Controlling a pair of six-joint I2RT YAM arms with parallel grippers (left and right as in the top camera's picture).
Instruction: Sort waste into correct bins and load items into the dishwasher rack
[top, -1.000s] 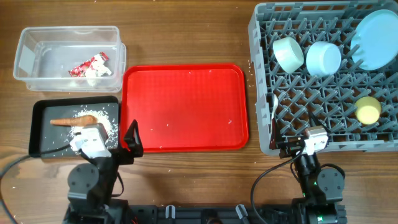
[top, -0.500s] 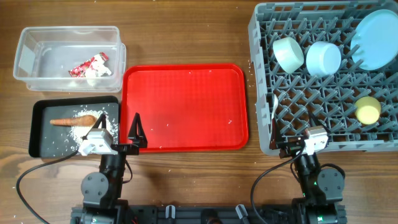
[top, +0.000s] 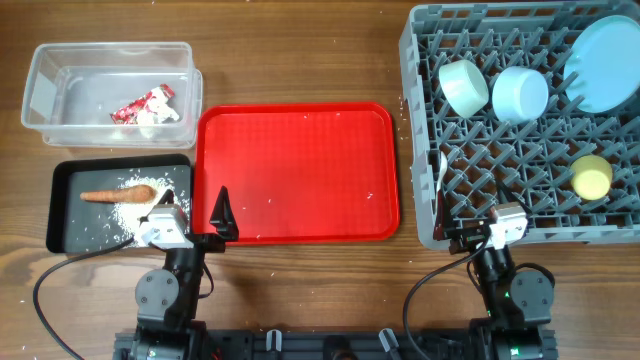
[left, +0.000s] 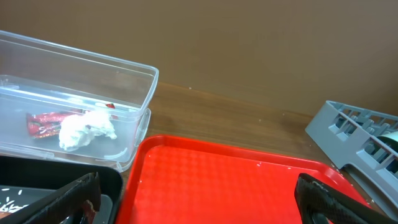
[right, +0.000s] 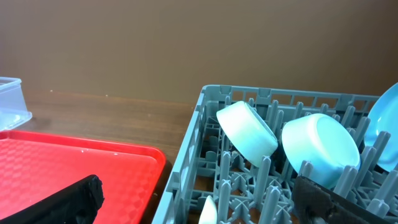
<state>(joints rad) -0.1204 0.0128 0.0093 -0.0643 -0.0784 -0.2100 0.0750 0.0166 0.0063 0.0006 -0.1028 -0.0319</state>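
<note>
The grey dishwasher rack (top: 425, 130) holds the pale green bowl (top: 463, 87), light blue bowl (top: 520, 93), light blue plate (top: 603, 65), yellow cup (top: 591, 176) and white spoon (top: 441, 180). The red-and-white wrapper (top: 145, 105) lies in the clear tub (top: 50, 95). The carrot-like stick (top: 105, 195) and rice grains (top: 135, 210) lie in the black tray (top: 70, 235). My left gripper (top: 193, 210) is open and empty, straddling the black tray's right edge and the red tray's left edge (left: 199, 208). My right gripper (top: 470, 232) is open and empty at the rack's front-left corner (right: 199, 214).
A large bright red tray (top: 300, 170) lies between the bins and the rack, with a few stray grains on it. In the right wrist view the rack wall (right: 186, 155), green bowl (right: 245, 130) and blue bowl (right: 317, 146) stand just ahead.
My left gripper has shifted a little to the right, from over the black tray's corner toward the red tray's edge. The right arm has not moved.
</note>
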